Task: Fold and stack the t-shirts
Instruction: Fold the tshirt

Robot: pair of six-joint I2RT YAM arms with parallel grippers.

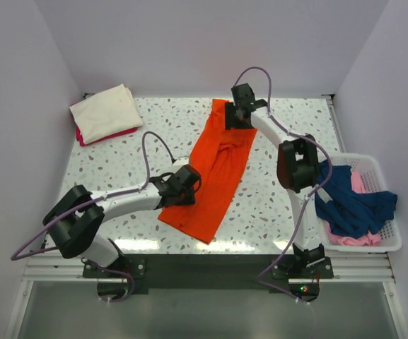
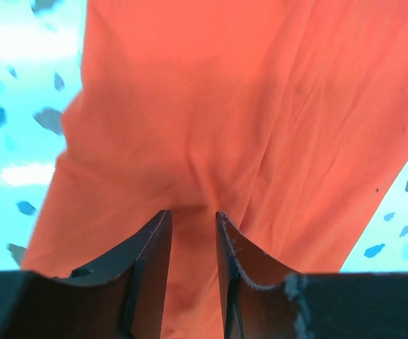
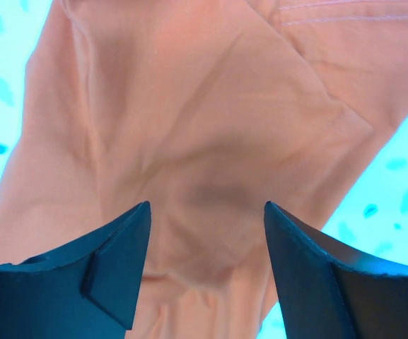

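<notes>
Shirt: we see the orange shirt (image 1: pixel 218 169) folded into a long strip, lying slantwise across the middle of the table (image 1: pixel 119 162).
Left gripper (image 2: pixel 191 215): at the strip's near end; fingers drawn close, closing over the orange cloth.
Right gripper (image 3: pixel 207 208): at the strip's far end; fingers spread wide over the cloth.
Stack: a cream shirt (image 1: pixel 107 109) on a red shirt (image 1: pixel 101 136), far left corner.
Basket (image 1: pixel 370 161): at the table's right edge, holding blue clothes (image 1: pixel 352 201) and pink clothes (image 1: pixel 348 239).
</notes>
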